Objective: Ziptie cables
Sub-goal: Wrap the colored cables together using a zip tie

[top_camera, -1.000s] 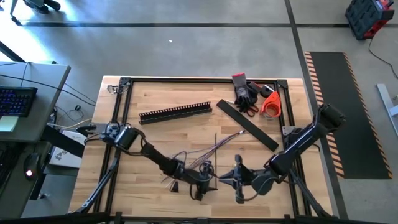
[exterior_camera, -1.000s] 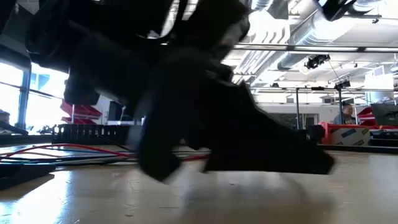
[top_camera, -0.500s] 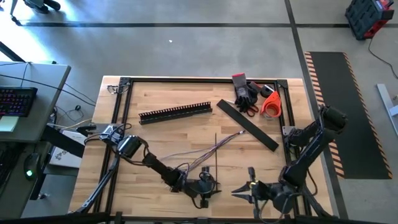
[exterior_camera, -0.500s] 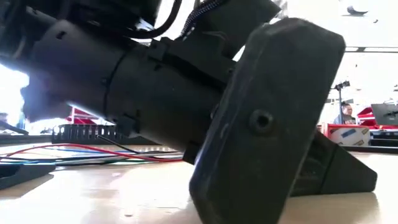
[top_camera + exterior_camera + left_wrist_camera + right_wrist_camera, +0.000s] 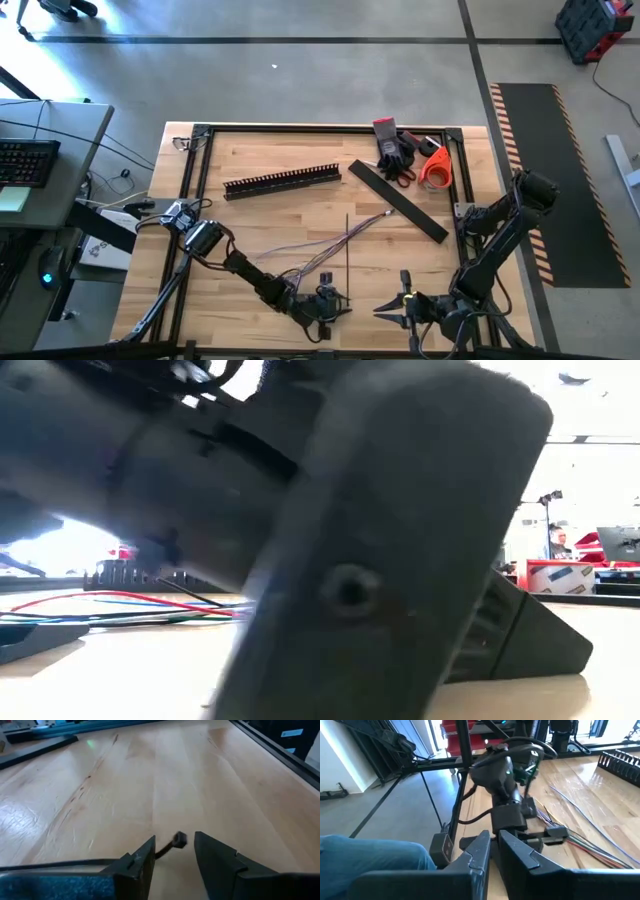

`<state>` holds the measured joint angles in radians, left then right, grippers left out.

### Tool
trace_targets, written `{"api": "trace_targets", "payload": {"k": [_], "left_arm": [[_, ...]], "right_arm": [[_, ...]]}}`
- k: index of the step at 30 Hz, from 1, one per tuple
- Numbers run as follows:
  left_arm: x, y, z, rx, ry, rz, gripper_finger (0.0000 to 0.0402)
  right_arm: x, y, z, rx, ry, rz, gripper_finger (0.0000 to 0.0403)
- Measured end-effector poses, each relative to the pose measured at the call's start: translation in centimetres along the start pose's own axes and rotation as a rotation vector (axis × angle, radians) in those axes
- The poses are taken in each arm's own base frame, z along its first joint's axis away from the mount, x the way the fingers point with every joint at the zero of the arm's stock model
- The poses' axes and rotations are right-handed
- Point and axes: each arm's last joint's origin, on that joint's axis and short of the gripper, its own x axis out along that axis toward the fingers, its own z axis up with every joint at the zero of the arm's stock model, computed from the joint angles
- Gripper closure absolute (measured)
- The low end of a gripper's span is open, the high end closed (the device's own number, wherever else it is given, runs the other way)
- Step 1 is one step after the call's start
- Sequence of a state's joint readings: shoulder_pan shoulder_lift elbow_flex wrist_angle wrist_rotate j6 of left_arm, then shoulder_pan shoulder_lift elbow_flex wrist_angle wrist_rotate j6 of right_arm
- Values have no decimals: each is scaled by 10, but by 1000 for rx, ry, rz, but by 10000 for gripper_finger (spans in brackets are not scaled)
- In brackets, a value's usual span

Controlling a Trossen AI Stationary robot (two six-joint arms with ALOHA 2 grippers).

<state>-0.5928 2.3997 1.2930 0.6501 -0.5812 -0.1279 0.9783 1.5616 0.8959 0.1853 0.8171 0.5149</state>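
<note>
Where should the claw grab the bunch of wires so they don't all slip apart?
Probably at the middle of the cables, where the strands run close together; near the left claw they fan out. Come straight down from above, fingers either side of the cord, since it lies flat on the table.

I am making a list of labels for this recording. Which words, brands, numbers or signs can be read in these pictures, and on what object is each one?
No text can be read in any view.
The white bin with a red rim, behind the table in the low view: no print can be made out.
The slotted rail, the flat black strip and the cables: no lettering visible.
</note>
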Motion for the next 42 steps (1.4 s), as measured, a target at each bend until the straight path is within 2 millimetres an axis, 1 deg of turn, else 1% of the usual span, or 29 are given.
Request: {"api": "trace_targets", "payload": {"k": [3,7,10,13,21,29,31,34,37,39,42], "left_arm": [[-1,1,2,1,3,1,283],[-1,0,2,-4,4,4,264],[-2,0,0,-19,15,15,261],[-4,-2,-2,-13,26,49,275],[-5,-2,-5,-33,58,71,332],[-5,-1,-6,-29,44,106,351],[-4,-1,-5,-49,26,114,363],[-4,1,0,-93,-20,117,392],[-4,1,6,-131,-62,88,396],[-5,0,13,-164,-83,58,396],[-9,0,24,-215,-103,23,399]], "right_arm": [[0,0,0,3,0,1,377],[0,0,0,11,3,10,377],[0,1,0,12,3,12,377],[0,1,0,13,5,18,377],[0,1,0,14,10,28,377],[0,1,0,14,12,31,377],[0,1,0,15,12,31,377],[0,1,0,15,13,33,377],[2,2,-3,8,31,49,377],[6,2,-8,-8,45,36,377],[20,-1,-24,-57,84,-3,369]]}}
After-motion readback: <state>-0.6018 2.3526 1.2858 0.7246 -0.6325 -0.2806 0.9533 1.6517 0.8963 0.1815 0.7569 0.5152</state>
